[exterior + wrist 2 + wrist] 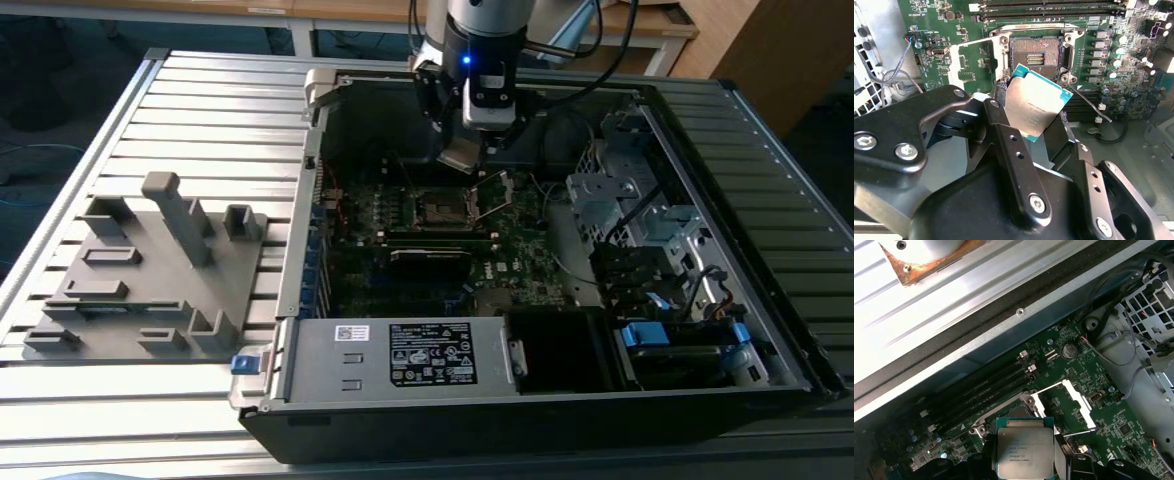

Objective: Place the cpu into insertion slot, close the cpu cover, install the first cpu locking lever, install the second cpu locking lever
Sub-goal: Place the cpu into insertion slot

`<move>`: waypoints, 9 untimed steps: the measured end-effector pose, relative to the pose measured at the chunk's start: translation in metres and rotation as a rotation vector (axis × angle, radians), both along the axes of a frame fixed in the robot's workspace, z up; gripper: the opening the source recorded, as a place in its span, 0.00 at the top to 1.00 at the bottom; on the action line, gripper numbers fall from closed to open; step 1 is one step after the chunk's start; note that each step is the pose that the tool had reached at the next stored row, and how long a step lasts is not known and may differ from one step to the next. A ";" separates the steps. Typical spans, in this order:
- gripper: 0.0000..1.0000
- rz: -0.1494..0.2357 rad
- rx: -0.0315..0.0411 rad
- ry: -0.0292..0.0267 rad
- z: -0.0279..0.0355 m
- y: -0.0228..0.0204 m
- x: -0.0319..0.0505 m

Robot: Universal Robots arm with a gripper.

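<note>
My gripper (461,150) is shut on the cpu (458,155), a flat square chip with a dull silver top, and holds it tilted in the air. It hangs just above the open insertion slot (443,208) on the green motherboard inside the computer case. In the second wrist view the cpu (1031,102) sits between the black fingers (1004,135), short of the bare socket (1036,52). The cpu cover (971,62) is flipped open beside the socket, and a thin locking lever (1089,102) sticks out free. In the first wrist view the cpu (1021,450) hides most of the socket, with the cover (1074,407) raised beside it.
A grey fixture plate (147,270) with upright pegs lies on the ribbed table at the exterior view's left. The power supply (400,355) fills the case's near side. A drive cage (627,200) and cables stand at the exterior view's right. Memory slots (984,385) run alongside the socket.
</note>
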State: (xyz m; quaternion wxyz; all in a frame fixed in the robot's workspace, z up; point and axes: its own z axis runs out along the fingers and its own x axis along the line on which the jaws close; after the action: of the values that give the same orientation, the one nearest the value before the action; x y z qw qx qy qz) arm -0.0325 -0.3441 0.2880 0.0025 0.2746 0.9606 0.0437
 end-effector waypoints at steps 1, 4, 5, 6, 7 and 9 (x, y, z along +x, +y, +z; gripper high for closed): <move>0.46 0.000 0.0000 0.0000 0.0000 0.0000 0.0000; 0.46 -0.003 0.0000 0.0000 0.0000 0.0000 0.0000; 0.46 -0.006 0.0000 0.0000 0.0000 0.0000 0.0000; 0.46 -0.010 0.0001 0.0000 -0.0001 0.0000 0.0000; 0.46 -0.015 0.0000 0.0000 -0.0001 0.0000 0.0000; 0.46 -0.025 -0.0001 0.0001 -0.0002 0.0000 0.0000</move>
State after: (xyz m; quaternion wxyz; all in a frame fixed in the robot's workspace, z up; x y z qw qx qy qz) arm -0.0324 -0.3441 0.2878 0.0030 0.2867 0.9570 0.0436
